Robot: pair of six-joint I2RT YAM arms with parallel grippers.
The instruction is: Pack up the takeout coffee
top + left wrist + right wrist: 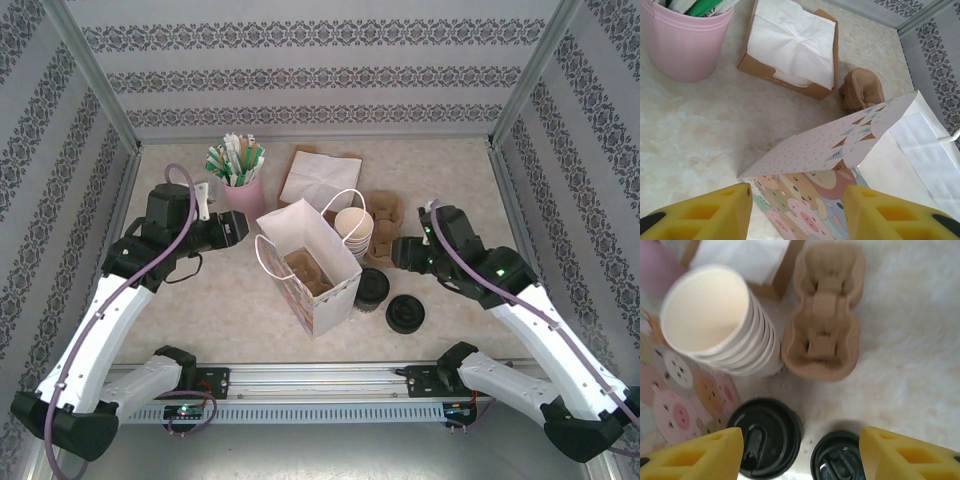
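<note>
The takeout coffee (372, 288), a small cream cup under a round black lid, stands just right of the white paper bag (310, 265). In the right wrist view its lid (765, 437) lies low and left, between the yellow fingers. My right gripper (398, 253) (802, 440) hovers open above it and holds nothing. My left gripper (243, 228) (797, 200) is open beside the bag's left side, and the bag's cartoon-animal face (810, 200) sits beyond its fingers without being gripped. The bag stands upright and open, with a brown cardboard insert (305, 268) inside.
Another black lid lies right of the coffee. A stack of lidless cups (353, 230) (715, 320) and a cardboard cup carrier (385, 220) (822, 325) stand behind it. Behind the bag are a napkin box (320, 178) (790, 45) and a pink holder (240, 192) (685, 40).
</note>
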